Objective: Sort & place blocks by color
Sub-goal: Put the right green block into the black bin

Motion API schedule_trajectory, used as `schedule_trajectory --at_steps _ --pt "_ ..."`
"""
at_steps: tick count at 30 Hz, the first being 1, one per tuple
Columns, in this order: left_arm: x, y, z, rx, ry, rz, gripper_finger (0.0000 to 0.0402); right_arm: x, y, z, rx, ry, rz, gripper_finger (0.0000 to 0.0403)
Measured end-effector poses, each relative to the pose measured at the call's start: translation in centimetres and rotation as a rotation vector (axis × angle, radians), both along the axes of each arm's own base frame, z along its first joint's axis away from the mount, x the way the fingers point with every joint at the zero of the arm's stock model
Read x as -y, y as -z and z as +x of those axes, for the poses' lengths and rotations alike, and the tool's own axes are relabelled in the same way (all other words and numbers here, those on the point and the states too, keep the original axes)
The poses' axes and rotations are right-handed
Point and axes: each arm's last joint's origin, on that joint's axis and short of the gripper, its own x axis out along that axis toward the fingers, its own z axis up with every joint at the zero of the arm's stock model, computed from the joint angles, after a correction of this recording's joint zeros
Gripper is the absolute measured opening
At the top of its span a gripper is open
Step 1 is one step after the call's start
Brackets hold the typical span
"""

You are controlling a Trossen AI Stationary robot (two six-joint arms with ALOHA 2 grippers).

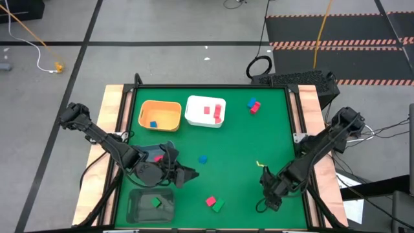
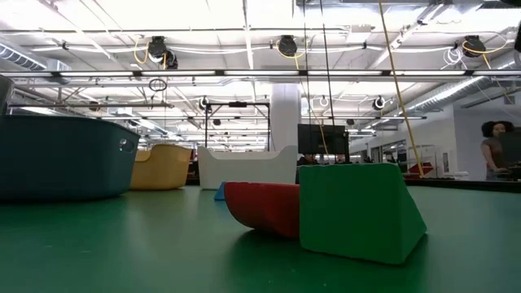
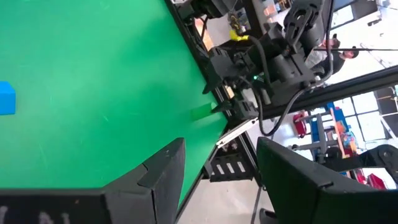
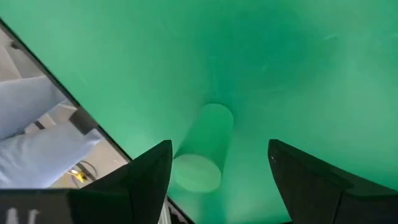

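Note:
My right gripper (image 1: 269, 199) hangs open near the mat's near right corner, pointing steeply down. A pale green cylinder block (image 4: 204, 148) stands on end on the mat between its fingers, which stand apart from it on either side. My left gripper (image 1: 192, 175) is open with nothing between its fingers (image 3: 166, 163), above the mat beside the grey bin (image 1: 137, 208). A blue block (image 1: 202, 158) lies mid-mat. A red block (image 1: 211, 201) and a green block (image 1: 218, 206) rest side by side at the near edge.
The orange bin (image 1: 169, 107) holds a blue block (image 1: 153, 123). The white bin (image 1: 194, 118) holds red and pink blocks (image 1: 217, 111). A green block (image 1: 156, 202) lies in the grey bin. A blue and a red block (image 1: 253, 105) sit far right. A person (image 2: 493, 155) stands beyond the table.

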Motion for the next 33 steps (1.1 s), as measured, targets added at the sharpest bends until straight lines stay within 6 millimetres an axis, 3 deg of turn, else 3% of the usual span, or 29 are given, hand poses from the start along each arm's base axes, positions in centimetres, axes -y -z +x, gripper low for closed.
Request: schedule_trajectory --at_steps 12,19,27,33 --pt "0.1 0.0 0.0 -0.005 0.018 -0.007 0.02 -1.4 2.2 -0.1 -0.046 -0.072 -0.047 0.0248" --pt "0.1 0.0 0.0 -0.006 0.018 -0.007 0.02 -1.4 2.2 -0.3 -0.072 -0.095 -0.039 0.0201" --pt "0.1 0.0 0.0 -0.007 0.02 0.0 0.02 -1.3 2.2 -0.5 -0.105 -0.1 -0.036 0.0113" --pt "0.1 0.0 0.0 -0.007 0.025 0.004 0.02 -1.5 2.2 -0.3 -0.081 -0.107 -0.015 0.0113"
